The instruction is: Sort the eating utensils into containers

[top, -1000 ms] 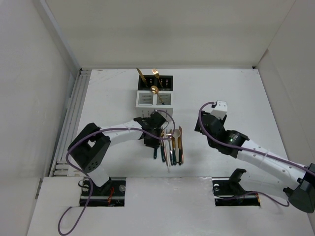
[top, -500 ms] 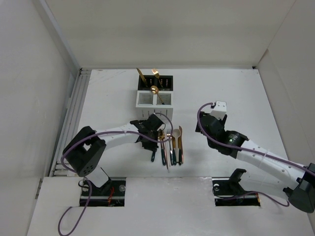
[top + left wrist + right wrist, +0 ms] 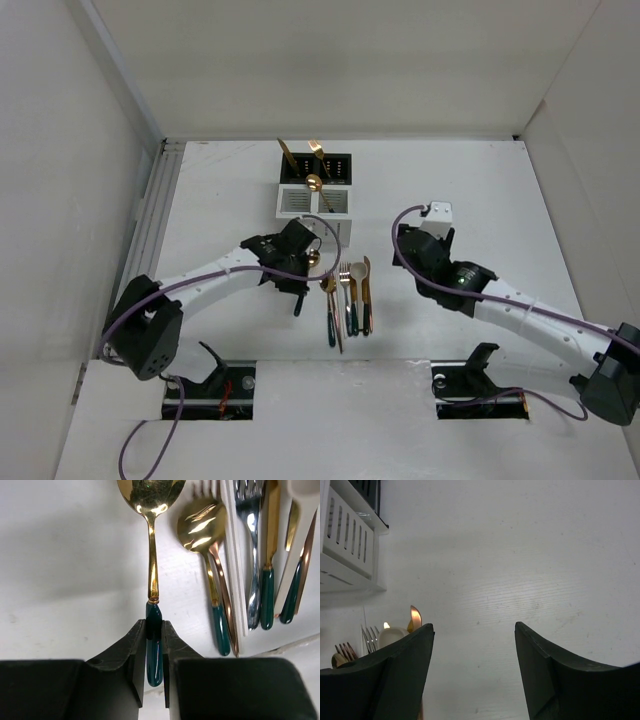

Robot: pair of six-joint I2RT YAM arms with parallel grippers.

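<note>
With the left fingers (image 3: 139, 652), clamps the dark teal handle of a gold-bowled spoon (image 3: 151, 575), one finger on each side, just behind the gold collar, bowl pointing straight ahead of the fingertips. Holds it lifted clear of the table (image 3: 65, 555). Leaves the rest of the eating utensils (image 3: 250, 575) in a close row just to the right of those fingers, heads the same way, handles side by side, some touching. Finds the white container (image 3: 313, 202) ahead of the fingers and the black container (image 3: 328, 166) directly behind it, with gold cutlery standing in them. Holds the right fingers (image 3: 400, 680) spread wide with nothing between them, the utensil row off to their left and the white container farther ahead on that side.

Looks light, stiff and slim. Probably slippery on the glossy handle and polished metal, so apt to pivot or slide in a two-point pinch. Calls for a grip across the handle's narrow width, closer to the bowl end for balance. Seems sturdy, though prone to scratching.

Shows no brand, label or legible writing anywhere.
</note>
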